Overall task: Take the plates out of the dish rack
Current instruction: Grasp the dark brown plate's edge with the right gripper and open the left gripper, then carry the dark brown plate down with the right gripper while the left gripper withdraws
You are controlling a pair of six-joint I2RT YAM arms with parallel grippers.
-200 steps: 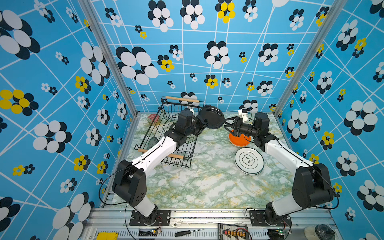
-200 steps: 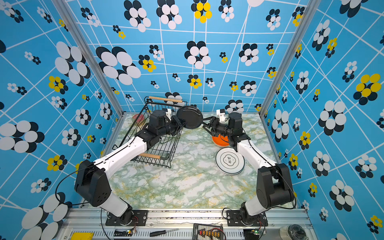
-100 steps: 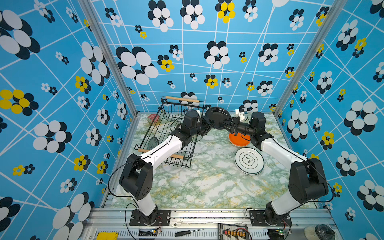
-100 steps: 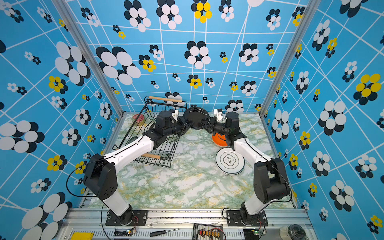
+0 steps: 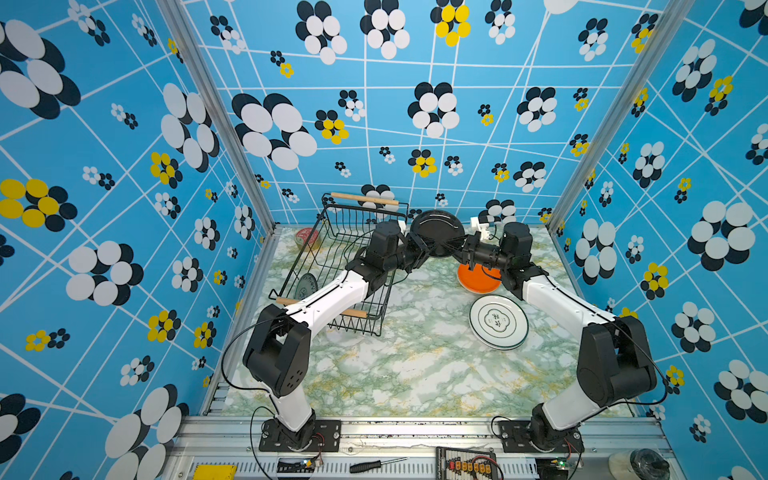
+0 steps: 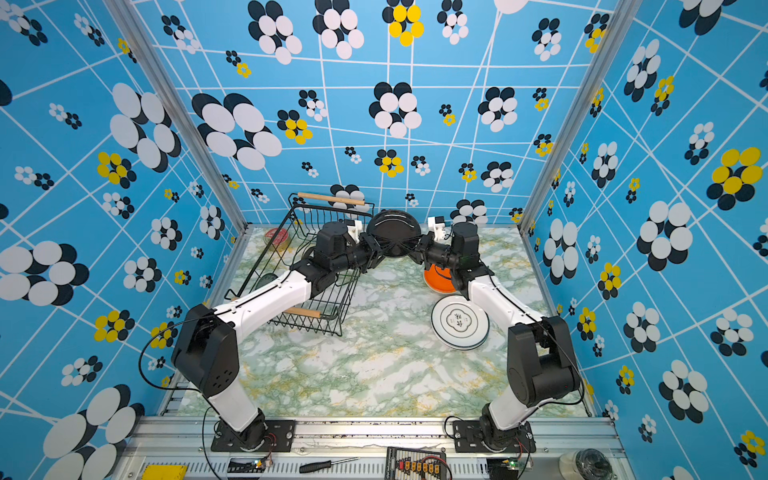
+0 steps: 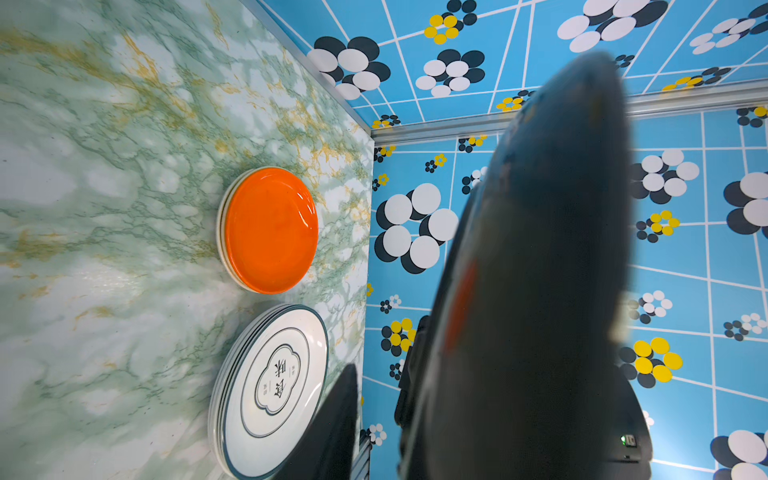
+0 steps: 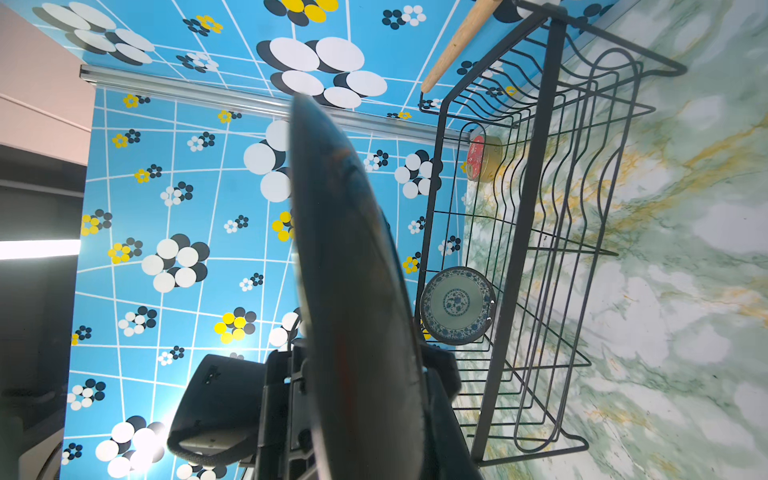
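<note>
**Black plate in the air, between both grippers**

Count, as you had it:
- One black wire dish rack [image 5: 353,222] with two light wooden rod handles [image 5: 363,198].
- One teal-patterned round plate [image 8: 457,305], standing on edge inside the rack at the end nearer the arm bases.
- One glossy orange round plate [image 7: 270,230], lying on top of cream-rimmed plates [image 7: 220,232] whose number could not be read.
- Just beside those, a stack of white round plates with dark rim rings [image 7: 274,382]; about four rims showed.
- One black round plate [image 5: 436,230], in the air.
- One small red-lidded round tin [image 5: 306,237], sitting on the green marble-patterned table [image 5: 395,365] beyond the rack.

The black plate was held on edge with its hollow face toward the top camera. It hung above the table between the rack and the orange plate, clear of both.

Your right gripper [image 5: 466,247] was clamped on its lower right rim.

Your left gripper [image 5: 419,249] sat at the lower left rim with its jaws apart. In the left wrist view one finger [image 7: 332,419] stood off the plate with wall showing between them. The other finger was hidden behind the plate.
</note>
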